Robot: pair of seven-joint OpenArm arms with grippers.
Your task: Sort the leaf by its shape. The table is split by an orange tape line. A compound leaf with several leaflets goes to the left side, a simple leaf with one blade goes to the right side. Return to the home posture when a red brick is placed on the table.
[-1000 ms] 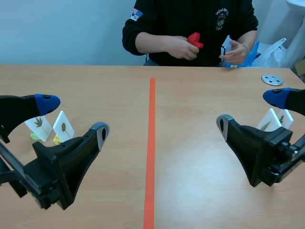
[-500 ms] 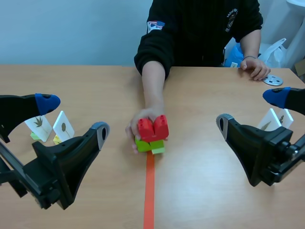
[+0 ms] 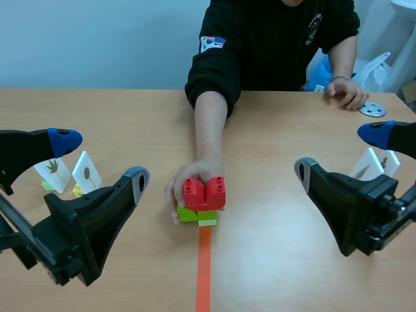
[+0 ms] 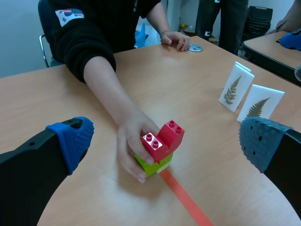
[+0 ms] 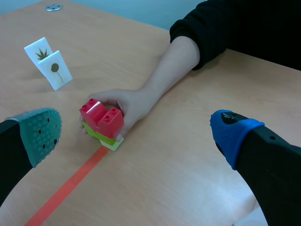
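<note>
Now a person's hand (image 3: 188,186) is pressing the red brick (image 3: 205,192) down on the orange tape line (image 3: 203,273), on top of a green brick (image 3: 194,214). A second ago it was being held off the surface. My left tool (image 3: 101,161) and right tool (image 3: 340,151) are hanging wide, gripping nothing, either side of the line. Left leaf cards (image 3: 68,172) and right leaf cards (image 3: 374,164) are standing well off the line. I'm reading this as the home-posture cue.
</note>
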